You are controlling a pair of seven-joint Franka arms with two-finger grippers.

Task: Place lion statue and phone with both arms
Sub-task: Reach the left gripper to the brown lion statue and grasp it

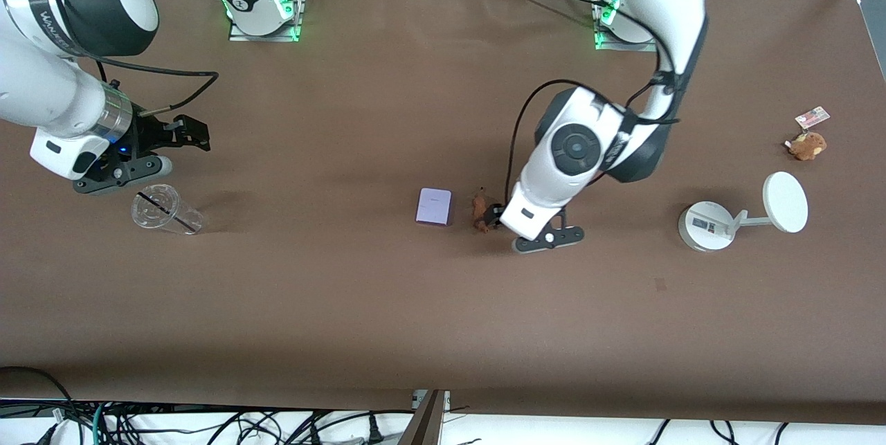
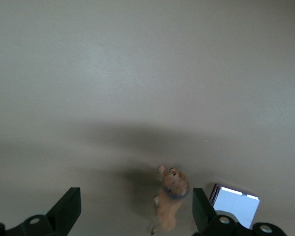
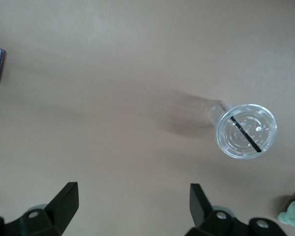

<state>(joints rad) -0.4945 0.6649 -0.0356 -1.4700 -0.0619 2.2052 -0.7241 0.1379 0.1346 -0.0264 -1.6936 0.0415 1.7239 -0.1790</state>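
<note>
Lion statue [image 1: 479,212]: a tiny orange-brown animal with a darker head, lying on the brown table [image 1: 346,306] near its middle, just beside the phone, toward the left arm's end.
Phone [image 1: 434,207]: a small flat pale purple rectangle with round corners, lying flat on the table.
Left pincer [image 1: 493,217]: well above the table near the lion, its 2 fingers [image 2: 202,210] spread wide apart. In the left wrist view the lion [image 2: 170,204] shows between them, close to 1 finger. It holds nothing.
Right pincer [image 1: 190,133]: up in the air at the right arm's end, over bare table near the clear cup [image 1: 164,210]. Its fingers are wide apart and hold nothing.
Hard to see: the lion's legs and tail are too small to make out. The left arm hides part of it in the front view.
Cut off: in the left wrist view the phone [image 2: 236,205] is partly hidden by a finger.
</note>
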